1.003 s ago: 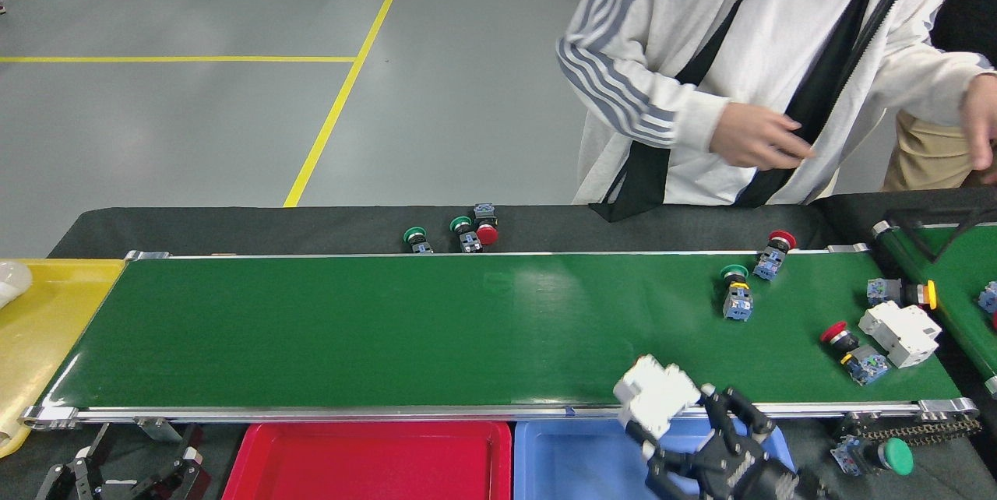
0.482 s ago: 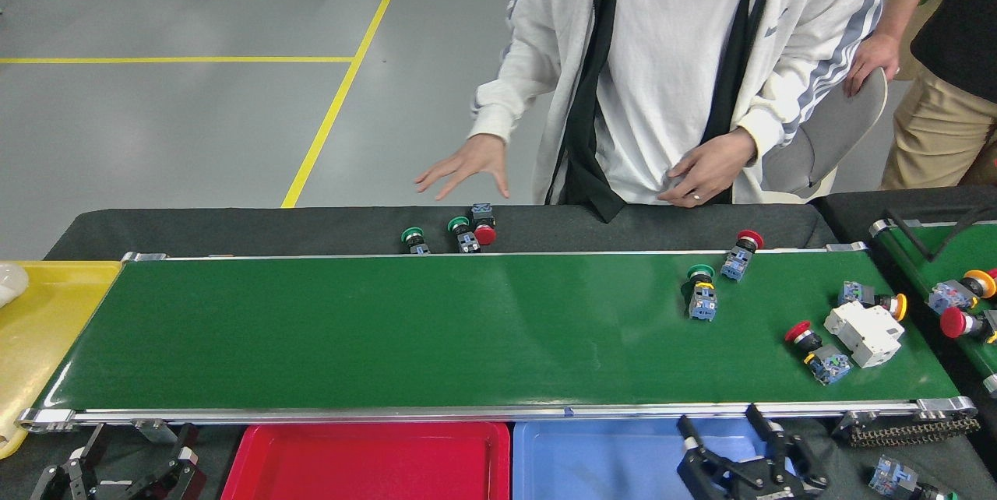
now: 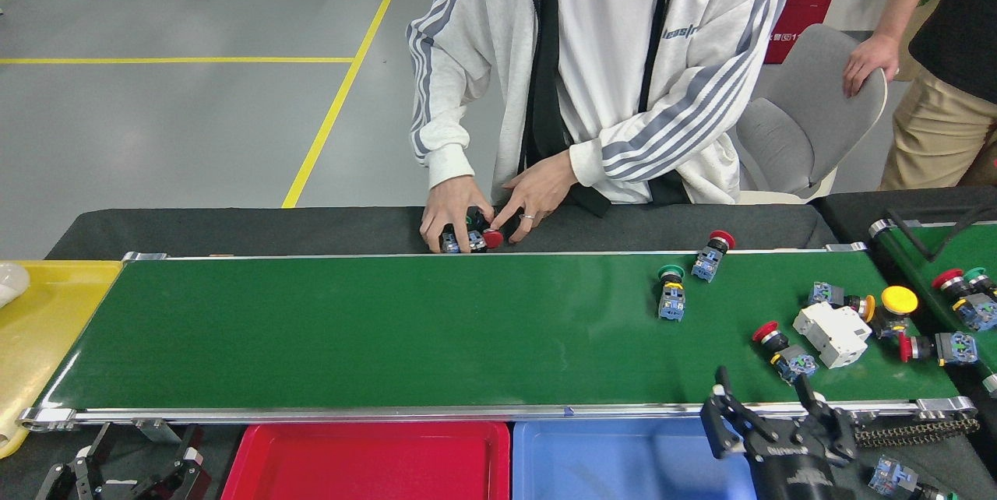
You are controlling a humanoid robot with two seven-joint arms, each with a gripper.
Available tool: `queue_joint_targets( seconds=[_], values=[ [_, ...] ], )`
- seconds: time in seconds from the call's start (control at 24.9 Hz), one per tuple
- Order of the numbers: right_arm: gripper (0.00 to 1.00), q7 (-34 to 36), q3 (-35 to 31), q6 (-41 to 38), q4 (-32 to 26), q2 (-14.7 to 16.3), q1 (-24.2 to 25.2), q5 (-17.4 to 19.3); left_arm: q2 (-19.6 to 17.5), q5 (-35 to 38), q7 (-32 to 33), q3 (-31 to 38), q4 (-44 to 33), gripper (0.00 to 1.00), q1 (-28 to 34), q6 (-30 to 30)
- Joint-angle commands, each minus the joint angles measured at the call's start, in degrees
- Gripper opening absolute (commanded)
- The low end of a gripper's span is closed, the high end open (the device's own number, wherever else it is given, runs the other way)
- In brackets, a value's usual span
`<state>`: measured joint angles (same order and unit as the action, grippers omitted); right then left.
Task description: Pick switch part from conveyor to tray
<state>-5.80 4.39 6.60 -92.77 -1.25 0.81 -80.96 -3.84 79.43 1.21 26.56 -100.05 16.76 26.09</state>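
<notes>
1. Centrally, the long dark-green conveyor belt with silver side rails (image 3: 389, 329) is spanning the view, with nothing lying on its left half.
2. Toward its right end, switch parts are lying loose on the belt: a green-capped pushbutton switch with a blue base (image 3: 671, 291), a red-capped one (image 3: 712, 254) near the far rail, another red-capped one (image 3: 783, 352) nearer the robot, and a white rectangular breaker block (image 3: 831, 334) just beside a yellow-capped switch (image 3: 896, 304).
3. Below the near rail, the black right gripper (image 3: 767, 405) is hovering with its two fingers spread apart and nothing between them, over the rim of the blue plastic tray (image 3: 623, 461).
4. Beside that tray, a red plastic tray (image 3: 374, 461) is sitting empty.
5. At the lower left corner, the left gripper (image 3: 132, 457) is resting low; it is appearing open, though it is partly cut off by the edge.
6. Behind the belt, a person in a white striped jacket (image 3: 607, 56) is handling small switches (image 3: 475, 238) on the black cloth with both hands.
</notes>
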Motion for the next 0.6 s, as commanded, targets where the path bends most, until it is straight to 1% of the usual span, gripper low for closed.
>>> queue_joint_targets(
  seconds=[0.0, 0.12, 0.2, 0.36, 0.56],
  values=[
    [0.98, -1.15, 3.17, 3.77, 2.25, -0.24, -3.18, -0.34, -0.73, -0.15, -0.42, 0.07, -0.76, 1.00, -0.24, 0.10],
    [0.98, -2.03, 6.86, 7.11, 8.14, -0.77, -7.84, -0.34, -0.73, -0.15, -0.42, 0.07, -0.67, 1.00, -0.24, 0.10],
    [0.98, -2.03, 8.62, 8.60, 12.44, -2.18, -11.00, -0.34, -0.73, -0.06, -0.42, 0.07, -0.58, 1.00, -0.42, 0.10],
    [0.98, -2.03, 9.32, 9.66, 19.39, -4.81, -16.54, -0.16, -0.73, -0.06, -0.42, 0.07, -0.41, 1.00, -0.68, 0.10],
    [0.98, -2.03, 10.47, 9.48, 26.68, -6.22, -22.25, 0.19, -0.73, 0.03, -0.42, 0.07, -0.32, 1.00, -1.21, 0.18]
  ],
)
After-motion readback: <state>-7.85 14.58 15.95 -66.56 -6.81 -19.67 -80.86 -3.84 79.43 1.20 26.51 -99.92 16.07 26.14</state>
